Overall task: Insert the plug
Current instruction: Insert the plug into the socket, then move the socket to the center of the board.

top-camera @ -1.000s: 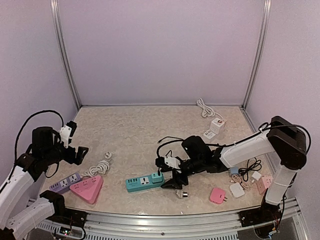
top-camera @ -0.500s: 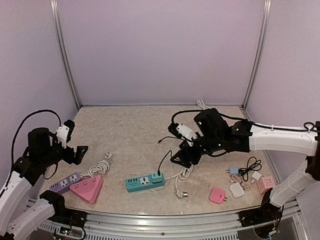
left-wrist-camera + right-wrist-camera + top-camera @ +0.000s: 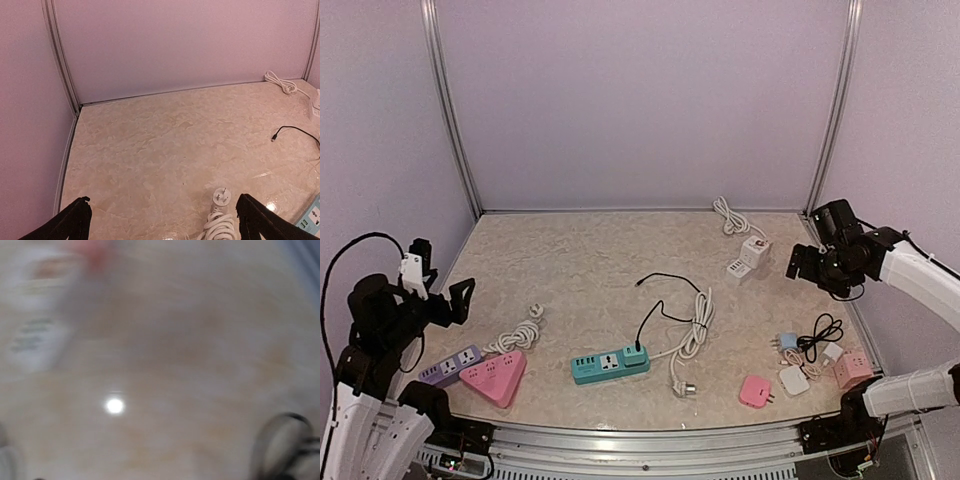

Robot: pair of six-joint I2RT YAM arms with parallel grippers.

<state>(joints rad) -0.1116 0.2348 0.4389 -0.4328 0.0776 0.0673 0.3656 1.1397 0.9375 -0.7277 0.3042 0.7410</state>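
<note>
one black plug point(image 3: 638, 350) is seemingly sitting in teal strip point(image 3: 605, 364) between my left pincer point(image 3: 163, 202), gaping empty, and right pincer point(image 3: 800, 265), also open.

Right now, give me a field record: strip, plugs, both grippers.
power strip: teal, front centre of the table
black plug: appears seated at the strip's right end, cable trailing back
white plug: loose on the table, right of the strip
left gripper: open, empty, far left
right gripper: far right, clear of the strip, jaws open
</note>
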